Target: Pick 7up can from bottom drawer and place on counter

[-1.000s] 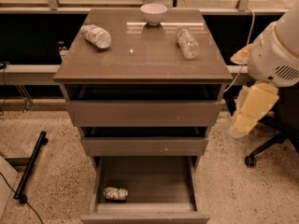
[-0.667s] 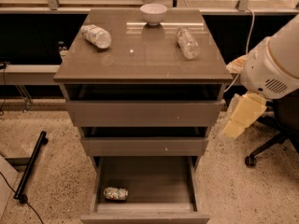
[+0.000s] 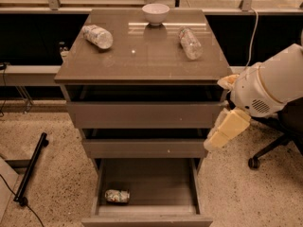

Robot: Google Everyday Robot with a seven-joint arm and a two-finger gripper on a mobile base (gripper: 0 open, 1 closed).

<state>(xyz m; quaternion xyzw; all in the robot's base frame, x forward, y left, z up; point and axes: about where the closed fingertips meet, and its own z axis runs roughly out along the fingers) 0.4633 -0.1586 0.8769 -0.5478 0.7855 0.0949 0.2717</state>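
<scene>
The glossy grey-brown tabletop [image 3: 142,60] carries a white bowl [image 3: 155,13] at its back edge. The left bottle [image 3: 98,36] and the right bottle [image 3: 190,43] lie on their sides in front of the bowl, one to each side. Far below the bowl, the open bottom drawer [image 3: 156,183] holds the 7up can [image 3: 117,196]. The end effector [image 3: 226,129] hangs below and right of the bowl, off the tabletop.

I see warm, dim, yellowish light falling from above. The glossy grey-brown counter [image 3: 142,56] throws back a pale streak of glare just in front of the small white bowl [image 3: 155,13]. Deep shadow fills the gaps above the two upper drawers, and the open grey bottom drawer [image 3: 156,183] looks murky. The cream-coloured gripper [image 3: 226,130], beside the cabinet's right edge, is brightly lit.
</scene>
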